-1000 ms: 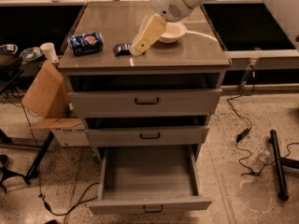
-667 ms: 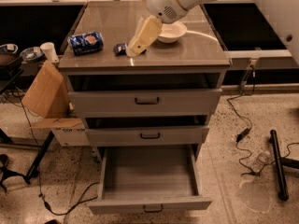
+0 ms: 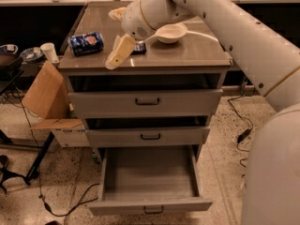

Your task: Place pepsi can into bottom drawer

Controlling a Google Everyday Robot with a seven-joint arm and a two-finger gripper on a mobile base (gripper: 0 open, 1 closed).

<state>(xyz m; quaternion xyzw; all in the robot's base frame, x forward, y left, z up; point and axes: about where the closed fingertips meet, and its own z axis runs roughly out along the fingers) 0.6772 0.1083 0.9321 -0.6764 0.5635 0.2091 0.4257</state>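
My gripper (image 3: 113, 61) hangs over the surface's (image 3: 187, 56) front edge, just right of the pepsi can (image 3: 86, 43), with bare top between them. A dark packet (image 3: 138, 48) and a bowl (image 3: 171, 32) crowd its far side. The bottom drawer (image 3: 150, 175) stands pulled out, open from above.

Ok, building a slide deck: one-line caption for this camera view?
Gripper hovers over the cabinet top beside the pepsi can lying on its side; bottom drawer stands open below.

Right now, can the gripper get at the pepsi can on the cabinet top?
Probably yes. The gripper hangs over the cabinet top close beside the pepsi can, which lies on its side with nothing between them.
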